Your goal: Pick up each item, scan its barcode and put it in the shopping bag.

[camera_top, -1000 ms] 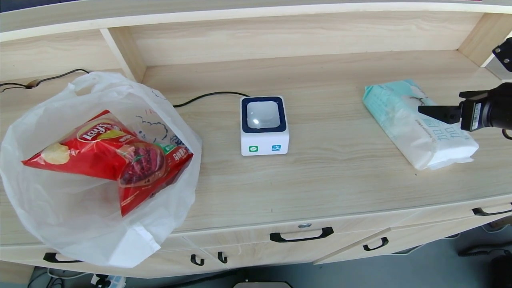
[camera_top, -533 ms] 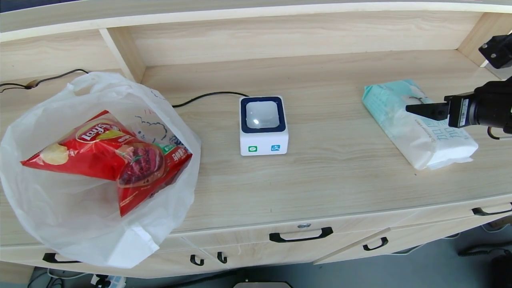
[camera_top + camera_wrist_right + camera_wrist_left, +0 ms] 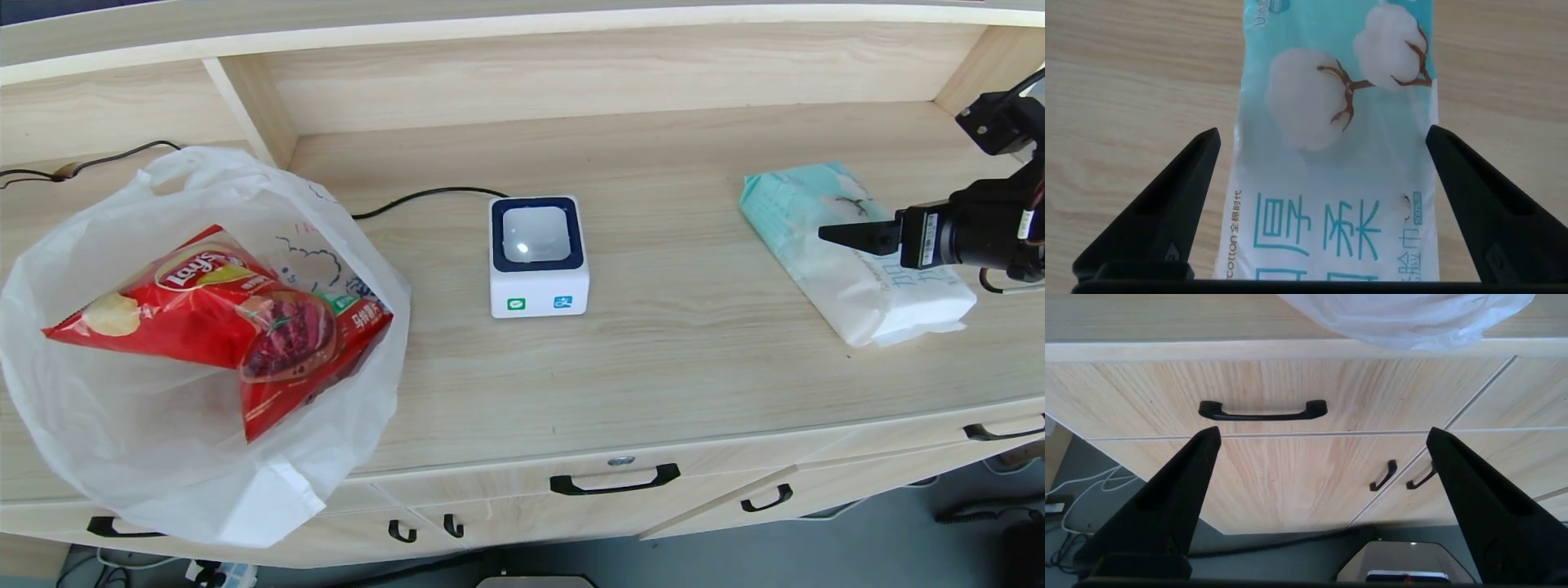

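Note:
A pale blue and white tissue pack [image 3: 849, 253] lies on the counter at the right. My right gripper [image 3: 849, 237] hangs just above it, open, one finger on each side of the tissue pack [image 3: 1335, 155] in the right wrist view. The white scanner [image 3: 539, 255] with a dark-rimmed window stands at mid counter. At the left, the white shopping bag [image 3: 188, 343] lies open and holds a red chip bag [image 3: 220, 318]. My left gripper [image 3: 1323, 506] is open below the counter's edge, facing the drawer fronts.
A black cable [image 3: 424, 196] runs from the scanner toward the back left. Shelf walls [image 3: 245, 106] rise behind the counter. Drawers with black handles [image 3: 616, 482] line the front. Bare counter lies between scanner and tissue pack.
My right gripper has moved leftward over the tissue pack and now straddles it from above. Nothing else has shifted.

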Motion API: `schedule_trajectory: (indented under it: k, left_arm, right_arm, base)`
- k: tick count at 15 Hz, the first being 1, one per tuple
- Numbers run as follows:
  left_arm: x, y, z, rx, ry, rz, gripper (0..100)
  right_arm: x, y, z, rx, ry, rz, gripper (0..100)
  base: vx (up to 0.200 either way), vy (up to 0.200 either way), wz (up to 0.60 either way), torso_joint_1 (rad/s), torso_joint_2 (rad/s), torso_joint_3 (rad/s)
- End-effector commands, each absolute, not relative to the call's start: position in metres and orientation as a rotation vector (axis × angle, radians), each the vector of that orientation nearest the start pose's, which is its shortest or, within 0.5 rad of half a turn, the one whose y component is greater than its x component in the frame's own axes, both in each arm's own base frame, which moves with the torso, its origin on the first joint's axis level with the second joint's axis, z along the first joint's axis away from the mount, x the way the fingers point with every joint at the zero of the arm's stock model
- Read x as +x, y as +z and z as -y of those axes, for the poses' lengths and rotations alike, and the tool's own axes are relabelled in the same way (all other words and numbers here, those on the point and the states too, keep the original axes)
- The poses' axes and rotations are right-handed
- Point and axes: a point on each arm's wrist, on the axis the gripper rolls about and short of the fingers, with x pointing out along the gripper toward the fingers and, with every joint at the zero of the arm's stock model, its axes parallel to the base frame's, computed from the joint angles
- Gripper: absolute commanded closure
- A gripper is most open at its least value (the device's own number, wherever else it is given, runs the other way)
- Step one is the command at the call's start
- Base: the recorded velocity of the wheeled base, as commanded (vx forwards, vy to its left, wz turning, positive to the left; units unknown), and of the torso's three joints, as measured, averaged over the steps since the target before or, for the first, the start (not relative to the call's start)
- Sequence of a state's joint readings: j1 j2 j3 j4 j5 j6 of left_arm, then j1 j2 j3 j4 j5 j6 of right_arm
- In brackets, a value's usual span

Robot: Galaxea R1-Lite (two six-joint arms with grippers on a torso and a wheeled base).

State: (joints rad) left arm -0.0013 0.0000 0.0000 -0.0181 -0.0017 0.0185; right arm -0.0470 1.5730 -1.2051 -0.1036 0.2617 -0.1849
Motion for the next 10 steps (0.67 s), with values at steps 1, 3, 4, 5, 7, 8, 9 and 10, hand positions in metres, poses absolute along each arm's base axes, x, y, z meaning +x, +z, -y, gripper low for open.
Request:
schedule_trajectory:
  k: [1,3,4,5,7,8,9,10]
  left_arm:
    - [-0.023,0.077,0.000,0.018,-0.003,0.017,0]
    - [-0.023,0.077,0.000,0.018,-0.003,0.017,0]
    - [-0.023,0.077,0.000,0.018,-0.003,0.017,0]
    - [-0.023,0.077,0.000,0.018,-0.003,0.017,0]
    - [-0.023,0.077,0.000,0.017,-0.003,0.017,0]
    - [-0.023,0.077,0.000,0.017,-0.003,0.017,0]
    - [-0.023,0.077,0.000,0.017,-0.003,0.017,0]
    - [-0.023,0.077,0.000,0.018,-0.003,0.017,0]
  right_arm:
    - [0.291,0.279,0.008,-0.142,0.239,-0.248,0]
    - [0.293,0.276,0.008,-0.140,0.240,-0.259,0]
    - [0.294,0.275,0.008,-0.140,0.240,-0.260,0]
    - [0.295,0.274,0.008,-0.139,0.241,-0.265,0]
    - [0.296,0.270,0.007,-0.139,0.247,-0.299,0]
    - [0.297,0.268,0.006,-0.139,0.250,-0.309,0]
    - [0.299,0.265,0.007,-0.141,0.251,-0.319,0]
    - [0.302,0.260,0.007,-0.140,0.253,-0.334,0]
  base:
    - [0.000,0.000,0.00,0.000,0.00,0.000]
    - [0.000,0.000,0.00,0.000,0.00,0.000]
    - [0.000,0.000,0.00,0.000,0.00,0.000]
    - [0.000,0.000,0.00,0.000,0.00,0.000]
    - [0.000,0.000,0.00,0.000,0.00,0.000]
    - [0.000,0.000,0.00,0.000,0.00,0.000]
    - [0.000,0.000,0.00,0.000,0.00,0.000]
    - [0.000,0.000,0.00,0.000,0.00,0.000]
